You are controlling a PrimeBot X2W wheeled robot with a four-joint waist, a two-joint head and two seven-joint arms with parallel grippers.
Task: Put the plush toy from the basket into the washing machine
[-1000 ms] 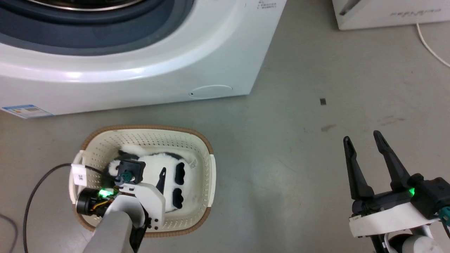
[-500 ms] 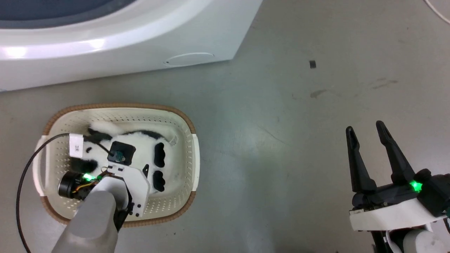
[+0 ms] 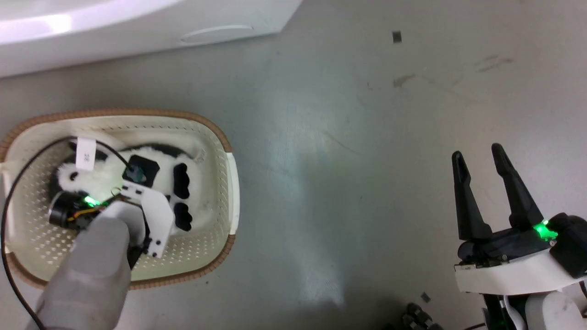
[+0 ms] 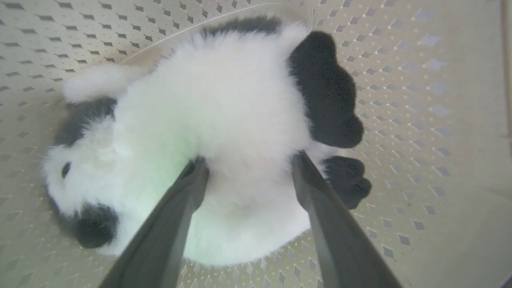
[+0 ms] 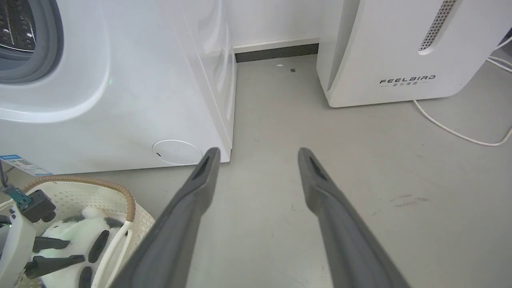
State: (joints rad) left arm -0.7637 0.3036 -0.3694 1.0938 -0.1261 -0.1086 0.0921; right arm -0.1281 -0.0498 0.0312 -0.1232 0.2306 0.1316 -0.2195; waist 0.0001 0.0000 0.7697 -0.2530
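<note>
Lowered deeper than a second ago: left gripper [image 4: 250, 160], now sunk inside the basket [image 3: 228, 156]; the frame shift in the head view is put down to camera tilt. Fingers are kept spread, tips pressed into the white belly fur of the plush toy [image 4: 240, 100], set astride the body so that a pinch is judged to catch bulk, not a limb. Toy is laid on its side on the basket bottom, the one item made out there. Right gripper [image 3: 477, 152] is held wide over the floor [image 3: 344, 137], parked well apart. Washing machine [image 5: 120, 80] is stood just behind the basket
</note>
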